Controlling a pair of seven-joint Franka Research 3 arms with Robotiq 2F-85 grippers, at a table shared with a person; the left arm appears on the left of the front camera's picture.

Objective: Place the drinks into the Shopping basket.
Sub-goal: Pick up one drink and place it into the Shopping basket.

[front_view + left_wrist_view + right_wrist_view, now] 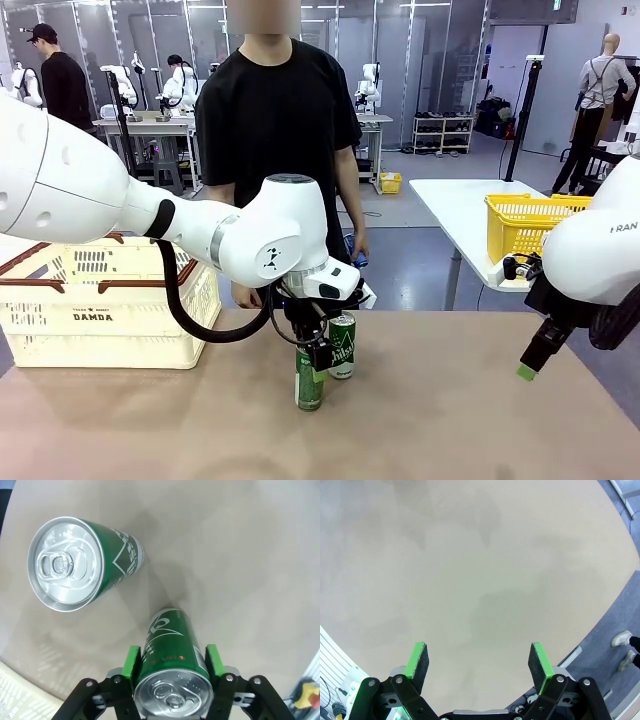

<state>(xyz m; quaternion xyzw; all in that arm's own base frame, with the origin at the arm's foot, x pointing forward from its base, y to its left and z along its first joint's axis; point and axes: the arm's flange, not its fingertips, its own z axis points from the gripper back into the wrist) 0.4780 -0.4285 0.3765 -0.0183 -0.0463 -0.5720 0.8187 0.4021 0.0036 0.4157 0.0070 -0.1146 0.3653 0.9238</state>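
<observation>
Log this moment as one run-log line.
left gripper: shut on green can; right gripper: open; second green can: upright beside it; Shopping basket: table's left end

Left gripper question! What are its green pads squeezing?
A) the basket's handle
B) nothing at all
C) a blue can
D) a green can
D: in the left wrist view, the left gripper has its two green pads pressed against opposite sides of a green can, near the can's silver top.
</observation>
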